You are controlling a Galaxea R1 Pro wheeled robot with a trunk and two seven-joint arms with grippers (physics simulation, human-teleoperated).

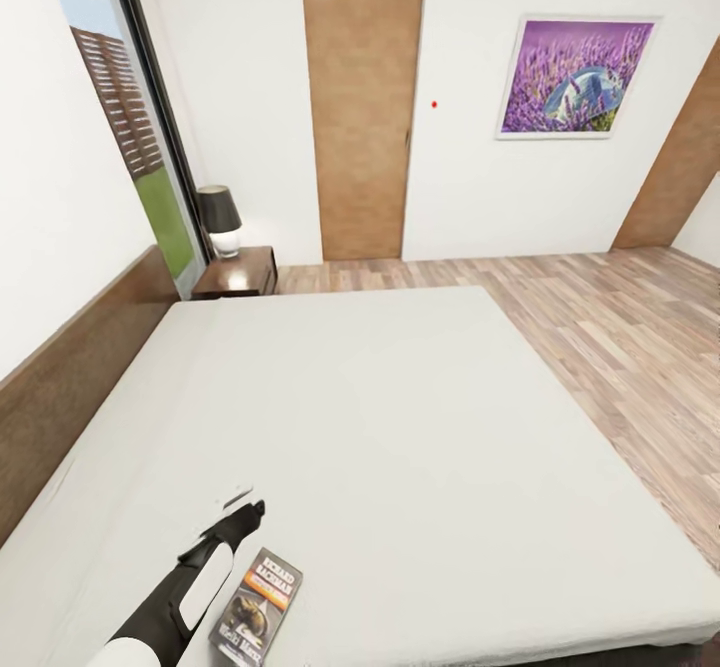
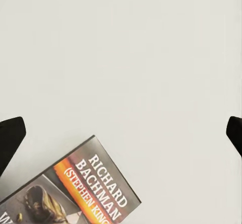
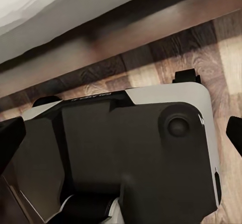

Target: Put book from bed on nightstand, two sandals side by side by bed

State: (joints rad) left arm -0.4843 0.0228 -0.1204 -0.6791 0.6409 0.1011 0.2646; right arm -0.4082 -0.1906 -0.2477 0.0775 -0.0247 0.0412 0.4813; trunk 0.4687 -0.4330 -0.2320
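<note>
My left claw point(image 1: 243, 519) hangs over the bed point(image 1: 420, 417), fingers spread wide; the book point(image 1: 256, 609) lies at its five o'clock. My right claw point(image 3: 121, 133) seems wide too, though I see only fingertips.

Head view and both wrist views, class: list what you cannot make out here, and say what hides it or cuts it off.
- Book: its lower title is blurred in the head view and cut by the picture edge in the left wrist view.
- Left gripper: too small and dark in the head view to judge its opening; the left wrist view shows the fingers wide apart.
- Nightstand: its front is partly hidden behind the bed.
- Right gripper: all but the fingertips cut off by the picture edges.
</note>
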